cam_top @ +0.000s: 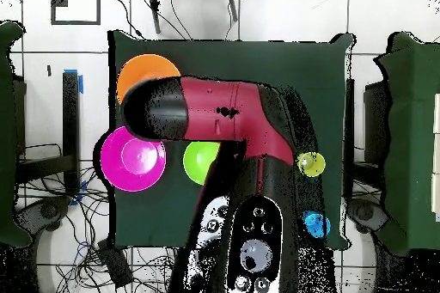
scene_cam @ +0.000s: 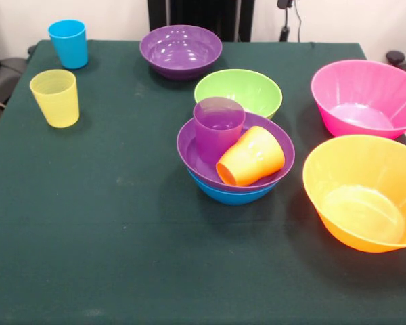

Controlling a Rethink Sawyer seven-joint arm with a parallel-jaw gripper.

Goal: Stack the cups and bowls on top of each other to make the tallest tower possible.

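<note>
The tower stands mid-table: a blue bowl (scene_cam: 233, 196) lowest, with a purple bowl (scene_cam: 189, 154) nested in it. Inside that bowl a purple cup (scene_cam: 218, 128) stands upright, and an orange cup (scene_cam: 251, 156) lies on its side against it. A green bowl (scene_cam: 238, 91) sits just behind the pile, and a second purple bowl (scene_cam: 181, 50) sits farther back. A blue cup (scene_cam: 68, 42) and a yellow cup (scene_cam: 55, 97) stand upright at the far left. The pink bowl (scene_cam: 365, 98) and orange bowl (scene_cam: 364, 191) rest at the right. No gripper shows in the front view.
In the overhead view the red and black arm (cam_top: 232, 126) lies folded over the middle of the table and hides the pile. Around it show the orange bowl (cam_top: 148, 75), pink bowl (cam_top: 131, 158), green bowl (cam_top: 202, 161), yellow cup (cam_top: 311, 164) and blue cup (cam_top: 315, 223).
</note>
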